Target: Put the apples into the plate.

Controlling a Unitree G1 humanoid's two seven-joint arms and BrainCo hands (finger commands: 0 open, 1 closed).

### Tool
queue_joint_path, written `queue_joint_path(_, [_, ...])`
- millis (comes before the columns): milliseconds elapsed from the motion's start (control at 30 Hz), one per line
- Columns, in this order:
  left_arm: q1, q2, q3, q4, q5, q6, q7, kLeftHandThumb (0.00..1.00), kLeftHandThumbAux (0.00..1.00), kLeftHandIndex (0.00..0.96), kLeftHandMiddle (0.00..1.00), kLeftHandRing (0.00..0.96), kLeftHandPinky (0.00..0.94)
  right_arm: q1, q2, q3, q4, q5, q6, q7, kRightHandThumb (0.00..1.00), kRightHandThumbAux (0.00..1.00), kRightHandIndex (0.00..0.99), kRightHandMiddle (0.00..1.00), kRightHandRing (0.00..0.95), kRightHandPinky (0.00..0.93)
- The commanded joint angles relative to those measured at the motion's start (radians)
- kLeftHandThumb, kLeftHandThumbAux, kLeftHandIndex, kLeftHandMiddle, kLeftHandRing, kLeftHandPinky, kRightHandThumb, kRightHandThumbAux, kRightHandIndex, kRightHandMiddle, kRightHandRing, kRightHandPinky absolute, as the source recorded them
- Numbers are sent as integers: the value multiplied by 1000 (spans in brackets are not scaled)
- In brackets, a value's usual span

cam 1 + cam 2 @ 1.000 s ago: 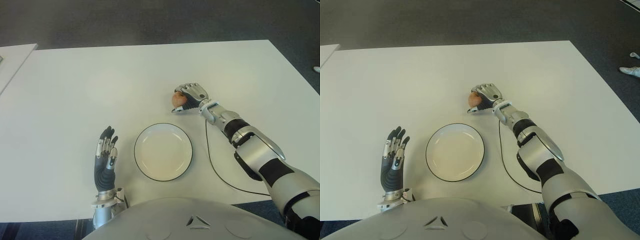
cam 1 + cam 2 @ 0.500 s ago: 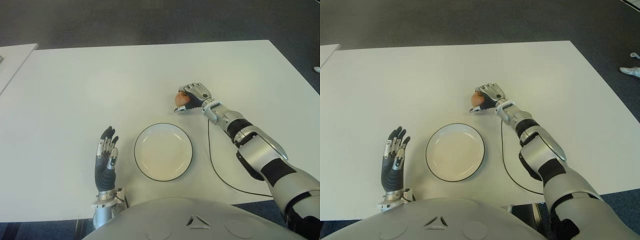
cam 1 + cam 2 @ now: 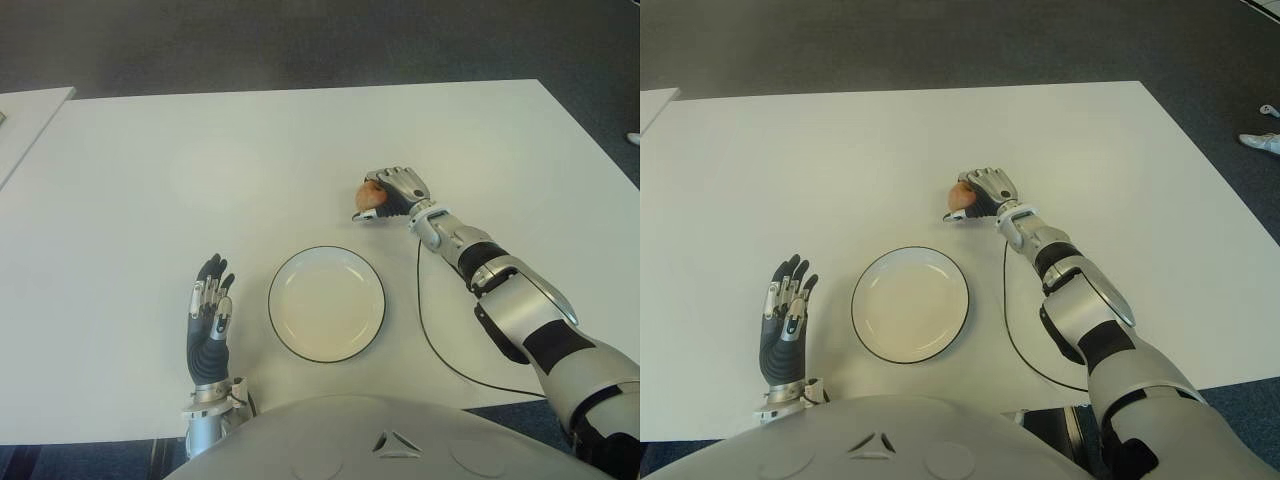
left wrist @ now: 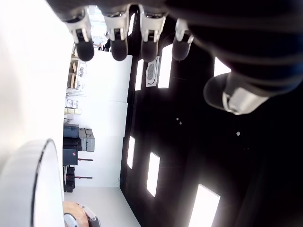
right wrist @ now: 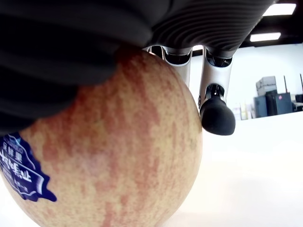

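Our right hand [image 3: 398,190] fingers grasp the apple [image 3: 371,195] at the plate's [image 3: 326,303] one o'clock; left hand [image 3: 209,318] fingers released at nine

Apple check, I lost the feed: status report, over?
Right hand shut on apple, beyond the plate. Left hand open, idle left of plate. Plate empty. Black cable lies right of plate, path otherwise clear.

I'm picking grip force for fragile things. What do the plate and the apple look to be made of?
The plate looks like glazed ceramic, perhaps melamine: smooth white surface with a thin dark rim line. The apple, held in the right hand, looks like real fruit: streaky red-yellow skin bearing a blue sticker.
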Motion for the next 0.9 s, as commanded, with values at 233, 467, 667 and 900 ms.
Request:
queue_joint_path(233, [21, -8, -7, 7, -15, 43, -6, 64, 408, 6, 0, 0, 18, 10, -7, -2, 5, 8, -31, 7, 860, 673, 412, 540, 867, 840])
queue_joint_path(467, [11, -20, -8, 12, -7, 34, 0, 70, 421, 11, 0, 0, 31, 10, -9, -10, 1, 15, -38, 8, 859, 674, 408, 537, 862, 828])
queue_joint_path(667, [22, -20, -9, 1, -1, 46, 4, 75, 420, 11, 0, 0, 22, 7, -14, -2, -14, 3, -43, -22, 858, 675, 405, 536, 861, 826])
queue_joint_path(900, [11, -18, -14, 10, -17, 50, -6, 68, 417, 4, 0, 0, 18, 5, -38, -11, -85, 10, -97, -24, 858, 675, 404, 536, 867, 841])
